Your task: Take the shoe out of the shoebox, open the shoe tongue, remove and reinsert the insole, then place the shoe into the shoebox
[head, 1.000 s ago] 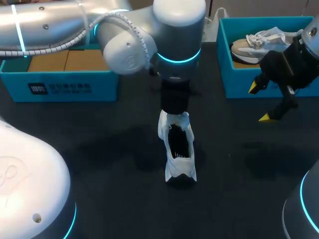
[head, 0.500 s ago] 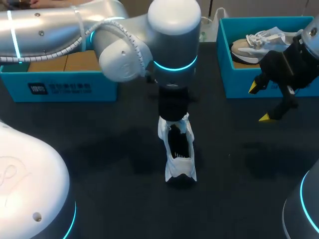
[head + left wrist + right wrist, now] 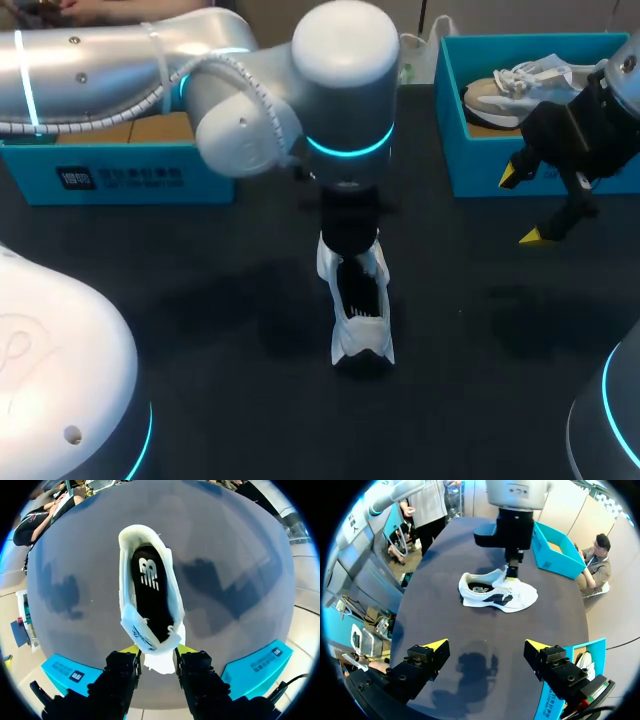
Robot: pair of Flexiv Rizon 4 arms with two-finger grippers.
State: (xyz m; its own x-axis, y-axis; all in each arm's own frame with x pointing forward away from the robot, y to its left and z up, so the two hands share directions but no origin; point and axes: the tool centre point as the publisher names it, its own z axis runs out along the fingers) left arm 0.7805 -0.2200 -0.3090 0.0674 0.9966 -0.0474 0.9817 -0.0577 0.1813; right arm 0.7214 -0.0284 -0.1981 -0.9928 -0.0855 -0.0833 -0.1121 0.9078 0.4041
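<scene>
Shoe (image 3: 358, 310), white, standing on its sole at the middle of the table (image 3: 200, 300), black insole (image 3: 150, 595) seated inside; left claw (image 3: 159, 654) pinched on the tongue (image 3: 159, 664) from both sides; right claw (image 3: 520, 207) spread wide, holding nothing, beside the blue shoebox (image 3: 480, 185); second shoe (image 3: 510, 90) inside that box.

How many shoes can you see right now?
2. A white shoe lies mid-table under the left claw; a beige shoe sits in the right shoebox. The left shoebox is partly hidden.

Robotics lab bench: dark table (image 3: 230, 400), two silver robot arms (image 3: 100, 60), teal shoeboxes (image 3: 120, 178).
</scene>
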